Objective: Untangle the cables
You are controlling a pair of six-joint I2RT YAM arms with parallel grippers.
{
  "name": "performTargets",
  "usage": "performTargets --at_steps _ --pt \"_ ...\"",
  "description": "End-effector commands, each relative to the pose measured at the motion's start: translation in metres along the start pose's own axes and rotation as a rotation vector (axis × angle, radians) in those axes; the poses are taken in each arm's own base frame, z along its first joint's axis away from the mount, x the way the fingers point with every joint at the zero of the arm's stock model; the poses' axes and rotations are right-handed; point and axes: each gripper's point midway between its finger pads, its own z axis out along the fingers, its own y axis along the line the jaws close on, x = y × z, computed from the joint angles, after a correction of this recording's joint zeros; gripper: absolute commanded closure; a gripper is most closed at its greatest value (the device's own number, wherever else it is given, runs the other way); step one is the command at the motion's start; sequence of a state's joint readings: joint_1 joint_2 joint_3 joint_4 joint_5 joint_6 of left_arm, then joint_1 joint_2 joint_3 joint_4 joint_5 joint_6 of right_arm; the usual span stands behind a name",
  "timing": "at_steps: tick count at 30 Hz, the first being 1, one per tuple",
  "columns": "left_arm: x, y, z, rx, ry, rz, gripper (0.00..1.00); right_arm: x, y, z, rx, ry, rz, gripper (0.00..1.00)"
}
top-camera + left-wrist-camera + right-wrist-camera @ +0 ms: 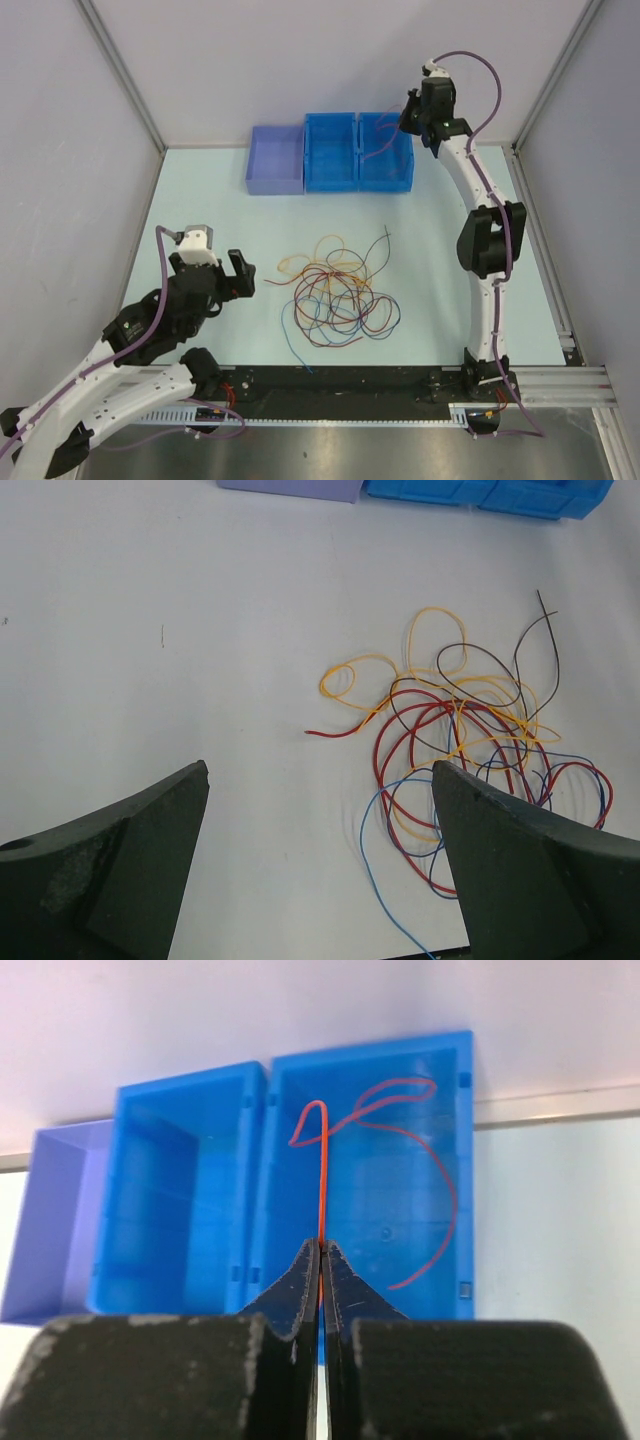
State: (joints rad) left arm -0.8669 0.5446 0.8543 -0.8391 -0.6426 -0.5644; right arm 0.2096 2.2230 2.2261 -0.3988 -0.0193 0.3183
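Tangle of thin red, orange-yellow, black and blue cables [335, 295] lies mid-bench in the top view, loops overlapping, one blue tail trailing to 6 o'clock. At its 12 o'clock is a row of open plastic bins: lavender bin [275, 160], middle blue bin [332, 152], right blue bin [385, 158]. Left tool [230, 287] is at the tangle's 9 o'clock, apart from it, probably parked while the other arm works. Right tool [405, 122] is at 1 o'clock above the right blue bin, with a single thin red cable [372, 148] hanging below it into that bin.

Left wrist view: left tool [320, 780] is gaping wide with nothing in it. Tangle [470, 760] is at 2 o'clock, untouched.

Right wrist view: right tool [320, 1248] is pinched tight on the red cable [322, 1180]. The rest of the strand curls on the floor of the right blue bin [370, 1055]. It looks like a freed strand held over the bin for drop-off, so release comes next.
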Motion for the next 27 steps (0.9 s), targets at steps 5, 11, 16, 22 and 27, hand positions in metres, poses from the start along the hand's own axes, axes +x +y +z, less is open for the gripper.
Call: performTargets --at_steps 5,11,16,22,27 --pt "-0.004 -0.001 0.001 0.004 -0.018 0.007 0.02 -0.03 -0.028 0.006 0.053 -0.09 0.003 1.0" --pt "-0.003 0.0 0.003 -0.006 -0.011 0.01 0.02 -0.066 -0.025 -0.006 -0.033 -0.151 0.008 1.0" --pt "-0.003 0.0 0.004 -0.01 -0.008 0.009 0.02 -0.095 -0.003 -0.038 -0.175 -0.234 0.011 1.0" --pt "-0.003 0.001 0.006 -0.013 -0.005 0.007 0.02 -0.077 0.005 -0.034 -0.229 -0.186 -0.007 1.0" --pt "-0.004 0.002 0.006 -0.015 -0.007 0.006 0.01 -0.049 0.003 -0.016 -0.221 -0.12 -0.011 1.0"
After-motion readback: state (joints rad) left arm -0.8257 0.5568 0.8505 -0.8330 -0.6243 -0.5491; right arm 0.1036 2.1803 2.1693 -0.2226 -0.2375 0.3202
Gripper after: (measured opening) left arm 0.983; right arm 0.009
